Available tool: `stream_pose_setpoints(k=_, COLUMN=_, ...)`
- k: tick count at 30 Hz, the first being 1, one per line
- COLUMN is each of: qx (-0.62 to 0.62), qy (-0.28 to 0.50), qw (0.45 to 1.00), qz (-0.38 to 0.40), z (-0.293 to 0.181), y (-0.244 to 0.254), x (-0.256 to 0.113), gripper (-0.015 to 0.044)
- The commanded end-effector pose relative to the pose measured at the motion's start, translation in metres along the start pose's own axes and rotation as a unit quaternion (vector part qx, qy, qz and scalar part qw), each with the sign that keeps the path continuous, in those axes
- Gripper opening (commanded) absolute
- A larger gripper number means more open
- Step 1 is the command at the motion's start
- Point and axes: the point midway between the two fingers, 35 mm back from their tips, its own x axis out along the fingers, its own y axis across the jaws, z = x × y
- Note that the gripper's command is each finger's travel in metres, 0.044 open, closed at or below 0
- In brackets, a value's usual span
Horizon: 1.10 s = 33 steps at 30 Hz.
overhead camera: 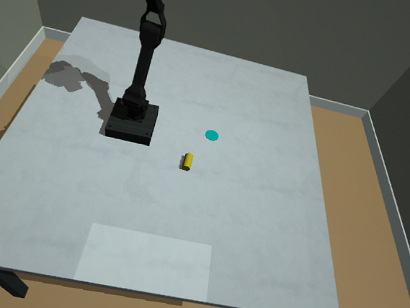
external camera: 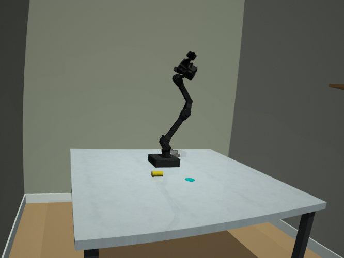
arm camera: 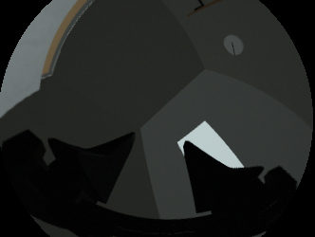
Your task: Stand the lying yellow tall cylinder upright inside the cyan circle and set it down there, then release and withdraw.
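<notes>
A yellow tall cylinder (overhead camera: 187,161) (external camera: 157,173) lies on its side on the table, in front of the arm's base. A flat cyan circle (overhead camera: 211,134) (external camera: 189,179) lies on the table apart from the cylinder, farther back and to the right of it in the top view. My gripper (arm camera: 159,139) is open, with nothing between its fingers. It is raised high above the table, far from the cylinder, and the wrist view shows walls and ceiling between and beyond the fingers. In the top view most of the gripper is out of the frame.
The black base (overhead camera: 129,128) (external camera: 163,161) of the arm stands on the table (overhead camera: 250,228) (external camera: 119,205), to the left of the cylinder and circle in the top view. The arm rises steeply from it. A brown shelf (external camera: 337,86) shows at the right edge of the exterior view.
</notes>
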Motion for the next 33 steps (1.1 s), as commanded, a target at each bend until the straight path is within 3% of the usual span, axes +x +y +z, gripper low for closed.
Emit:
stream_pose_setpoints(k=1, qx=0.06, qy=0.029, qw=0.997, qz=-0.038, z=-0.046, y=0.01, x=-0.009, gripper=0.0309)
stream_pose_setpoints(k=10, qx=0.182, qy=0.102, qw=0.975, qz=-0.07, z=-0.132, y=0.069, x=-0.015, gripper=0.0309)
stream_pose_setpoints(k=18, qx=0.28, qy=0.169, qw=0.944, qz=-0.035, z=-0.181, y=0.158, x=-0.008, gripper=0.0309)
stream_pose_setpoints(k=26, qx=0.358, qy=0.218, qw=0.906, qz=0.059, z=-0.19, y=0.27, x=0.006, gripper=0.0309)
stream_pose_setpoints(k=33, qx=0.401, qy=0.231, qw=0.867, qz=0.182, z=-0.16, y=0.37, x=0.017, gripper=0.0309)
